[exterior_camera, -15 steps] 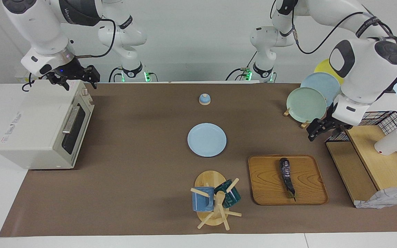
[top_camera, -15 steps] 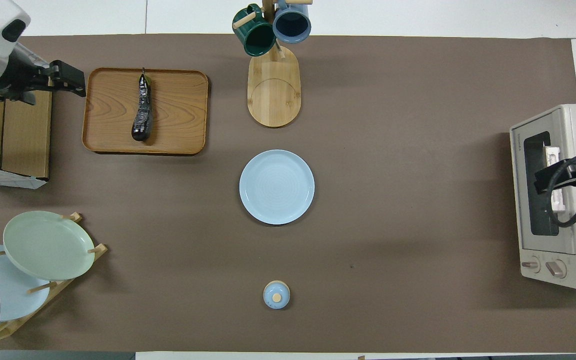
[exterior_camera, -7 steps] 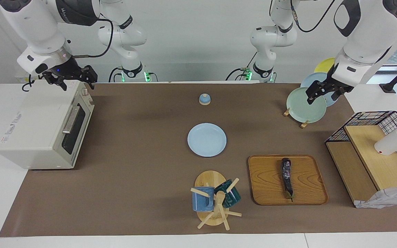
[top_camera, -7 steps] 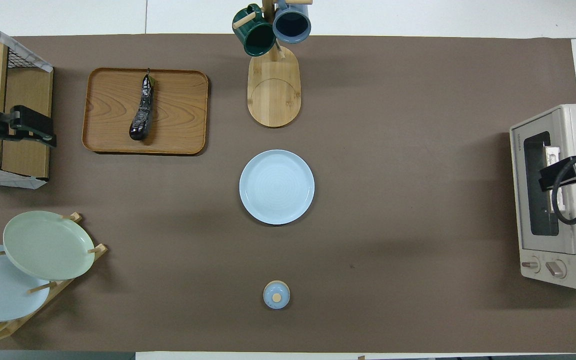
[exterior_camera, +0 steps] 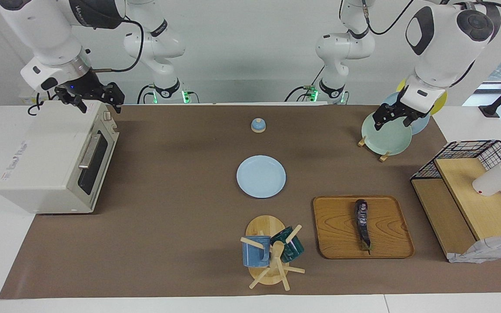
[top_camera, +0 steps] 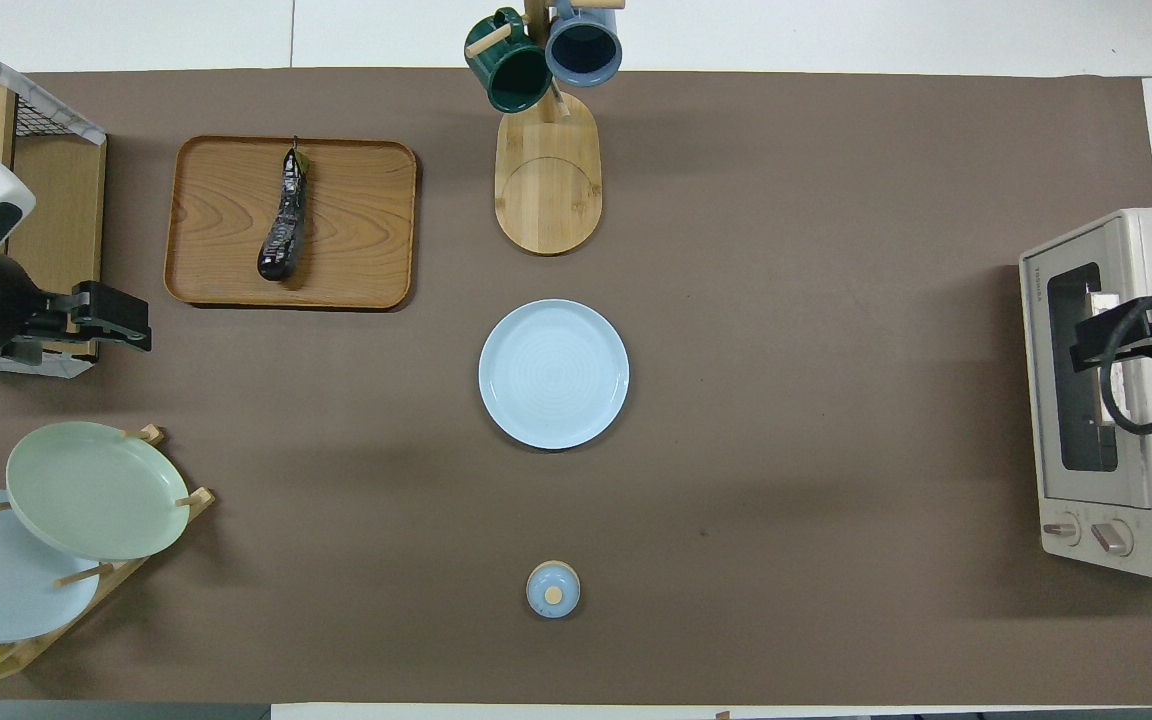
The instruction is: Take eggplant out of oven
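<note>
Since a second ago the left gripper (exterior_camera: 393, 118) has risen from beside the wire basket and wooden shelf (exterior_camera: 463, 204) and swung toward the robots; it now hangs just short of the green plate (exterior_camera: 387, 134) in the plate rack. Right gripper (exterior_camera: 89, 99) has barely shifted and hovers over the top of the oven (exterior_camera: 50, 161), near the middle of its door side.

As the scene lies, the task looks done: the eggplant (exterior_camera: 362, 225) rests on the wooden tray (exterior_camera: 337, 230) at the left arm's end of the bench, farther from the robots than the blue plate (exterior_camera: 261, 176), well apart from the oven. The oven's door is closed, its handle untouched. Nothing seems left except for both arms to settle into rest.

Both sets of jaws are released, spread wide, and grasp nothing; neither touches any object. In the overhead view the left gripper (top_camera: 101, 318) shows just nearer the robots than the tray's corner, empty.
</note>
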`<state>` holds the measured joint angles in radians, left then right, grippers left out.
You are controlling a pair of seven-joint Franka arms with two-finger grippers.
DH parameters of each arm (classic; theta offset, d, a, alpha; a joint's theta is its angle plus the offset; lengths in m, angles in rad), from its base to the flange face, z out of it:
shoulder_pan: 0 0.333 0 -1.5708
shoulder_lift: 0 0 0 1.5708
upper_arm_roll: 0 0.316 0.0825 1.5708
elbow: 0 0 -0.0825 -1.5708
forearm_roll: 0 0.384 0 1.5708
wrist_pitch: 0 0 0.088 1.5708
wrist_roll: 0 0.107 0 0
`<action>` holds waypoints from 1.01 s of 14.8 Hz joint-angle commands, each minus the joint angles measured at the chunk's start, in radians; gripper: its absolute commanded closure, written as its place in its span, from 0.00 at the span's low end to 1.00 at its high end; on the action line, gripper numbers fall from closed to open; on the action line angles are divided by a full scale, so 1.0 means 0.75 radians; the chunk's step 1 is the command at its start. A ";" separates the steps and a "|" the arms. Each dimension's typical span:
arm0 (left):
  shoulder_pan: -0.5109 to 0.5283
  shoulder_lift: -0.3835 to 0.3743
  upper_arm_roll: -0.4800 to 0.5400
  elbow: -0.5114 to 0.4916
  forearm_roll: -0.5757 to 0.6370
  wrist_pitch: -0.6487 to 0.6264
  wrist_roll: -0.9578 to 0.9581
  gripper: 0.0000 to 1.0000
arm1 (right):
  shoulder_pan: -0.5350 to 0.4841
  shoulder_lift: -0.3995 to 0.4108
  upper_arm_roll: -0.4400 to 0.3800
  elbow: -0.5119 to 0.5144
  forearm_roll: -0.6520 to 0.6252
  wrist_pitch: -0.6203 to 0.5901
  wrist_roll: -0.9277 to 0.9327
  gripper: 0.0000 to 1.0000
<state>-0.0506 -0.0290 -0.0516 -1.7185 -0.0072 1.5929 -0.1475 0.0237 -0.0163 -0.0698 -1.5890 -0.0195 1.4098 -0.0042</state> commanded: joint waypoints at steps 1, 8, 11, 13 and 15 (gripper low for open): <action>0.034 -0.021 0.005 0.053 -0.072 -0.064 0.027 0.00 | 0.005 0.024 -0.038 0.037 0.051 -0.027 0.038 0.00; 0.043 -0.004 0.001 0.105 -0.072 -0.097 0.043 0.00 | 0.007 0.024 -0.028 0.041 0.016 -0.016 -0.017 0.00; 0.041 -0.004 0.001 0.103 -0.068 -0.097 0.045 0.00 | 0.007 0.024 -0.023 0.041 0.001 0.004 -0.048 0.00; 0.035 -0.002 0.001 0.105 -0.064 -0.091 0.054 0.00 | 0.009 0.026 -0.024 0.041 -0.017 0.012 -0.050 0.00; 0.031 0.004 0.001 0.109 -0.056 -0.060 0.054 0.00 | 0.009 0.026 -0.021 0.041 -0.019 0.012 -0.048 0.00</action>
<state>-0.0306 -0.0319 -0.0483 -1.6501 -0.0474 1.5385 -0.1238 0.0307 -0.0111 -0.0880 -1.5784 -0.0182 1.4156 -0.0317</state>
